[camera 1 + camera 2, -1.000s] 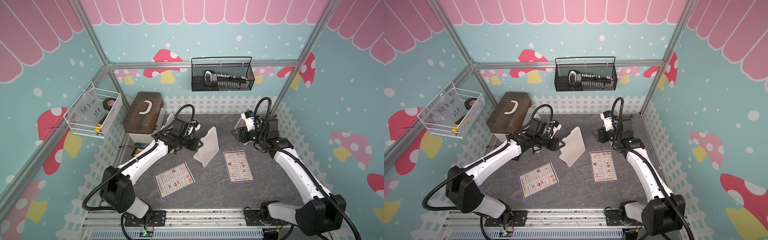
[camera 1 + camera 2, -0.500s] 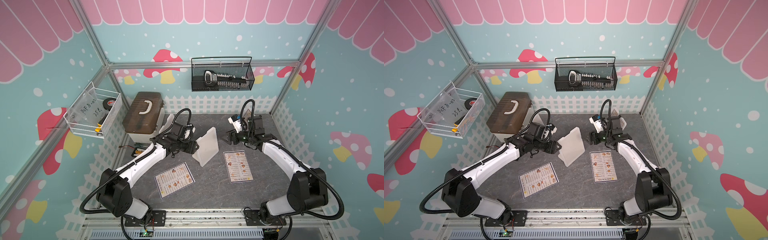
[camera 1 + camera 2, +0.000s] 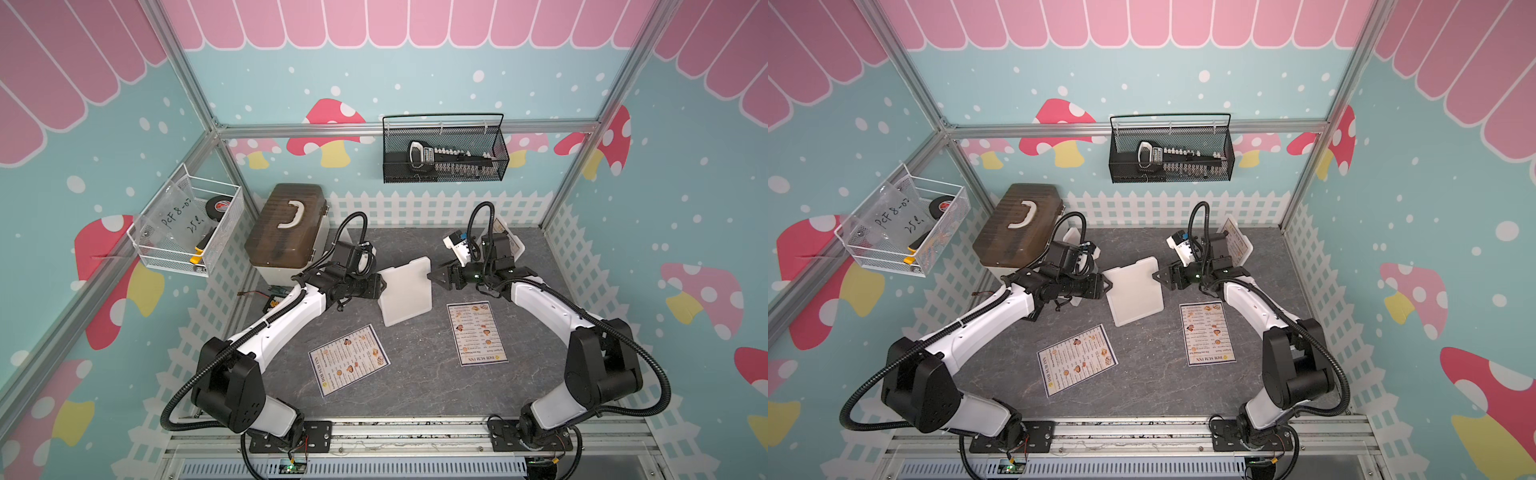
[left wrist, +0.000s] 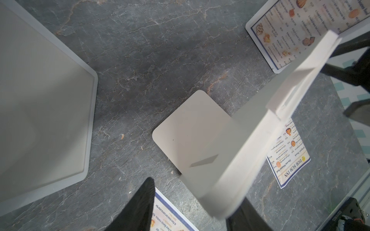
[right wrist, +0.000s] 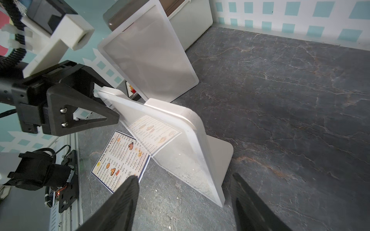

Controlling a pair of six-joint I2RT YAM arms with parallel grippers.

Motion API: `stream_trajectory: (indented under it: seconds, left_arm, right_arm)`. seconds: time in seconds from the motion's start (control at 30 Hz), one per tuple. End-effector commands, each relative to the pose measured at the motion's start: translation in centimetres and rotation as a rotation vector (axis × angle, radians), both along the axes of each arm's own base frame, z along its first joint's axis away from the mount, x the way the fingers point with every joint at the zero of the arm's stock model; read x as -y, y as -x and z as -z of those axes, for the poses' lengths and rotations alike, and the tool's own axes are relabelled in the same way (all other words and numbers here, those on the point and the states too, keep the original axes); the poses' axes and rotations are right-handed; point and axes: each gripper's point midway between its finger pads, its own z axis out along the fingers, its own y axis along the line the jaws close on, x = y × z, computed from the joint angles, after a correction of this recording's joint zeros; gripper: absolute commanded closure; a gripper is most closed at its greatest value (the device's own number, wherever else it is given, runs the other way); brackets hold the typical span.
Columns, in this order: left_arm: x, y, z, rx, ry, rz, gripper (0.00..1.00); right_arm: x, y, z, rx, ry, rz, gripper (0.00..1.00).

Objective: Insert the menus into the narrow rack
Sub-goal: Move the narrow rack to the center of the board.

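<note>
Right now my left gripper [image 3: 380,286] is at the upper left corner of the rack [image 3: 405,291], jaws apart and astride its top edge. In the left wrist view one finger [image 4: 140,206] stands clear of the panel with grey table [image 4: 160,60] showing between them. The other finger is mostly hidden behind the panel, so I cannot tell whether it touches.

My right gripper [image 3: 432,276] faces it at the opposite upper corner, just beside the panel, with its jaws spread wide and holding nothing.

The rack stands mid-table on a flat foot, its panel leaning, its top edge running left to right between my two grippers.

All three menus are outside the rack:
- The left menu [image 3: 348,359] lies flat in front of the rack. Its long axis runs diagonally from front-left to back-right, and its heading end points front-left, toward my left base.
- The right menu [image 3: 477,332] lies flat to the rack's right. Its long axis runs nearly front to back, with the heading at the end nearest me.
- The third menu [image 3: 1236,243] leans tilted at the back right, behind my right arm.

A second stand [image 5: 148,52] leans beside the toolbox [image 3: 286,226] at the back left.
</note>
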Motion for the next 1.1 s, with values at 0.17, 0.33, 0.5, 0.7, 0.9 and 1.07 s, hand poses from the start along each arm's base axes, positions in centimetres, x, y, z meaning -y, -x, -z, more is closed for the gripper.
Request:
stream_trajectory:
  seconds: [0.17, 0.33, 0.5, 0.7, 0.9, 1.07]
  left_arm:
    - [-0.3, -0.3, 0.7, -0.010, 0.037, -0.025, 0.54]
    - [0.4, -0.1, 0.8, -0.020, 0.073, -0.001, 0.58]
    - [1.1, 0.1, 0.8, -0.029, 0.107, 0.025, 0.61]
    - [1.2, 0.3, 1.0, -0.035, 0.113, 0.030, 0.64]
    - [1.3, 0.4, 1.1, -0.039, 0.121, 0.036, 0.65]
    - [1.1, 0.4, 1.2, -0.036, 0.113, 0.026, 0.63]
  right_arm:
    - [-2.6, -1.7, -0.4, 0.046, -0.038, -0.025, 0.31]
    - [-3.4, -1.0, -0.2, 0.025, -0.060, -0.064, 0.35]
    - [-3.6, 0.0, -0.4, 0.016, -0.070, -0.075, 0.38]
    - [-3.2, 1.1, -0.4, 0.009, -0.070, -0.072, 0.39]
    - [-3.2, 2.2, -0.5, 0.004, -0.072, -0.076, 0.40]
    - [-2.7, 2.2, -0.1, 0.005, -0.049, -0.047, 0.40]
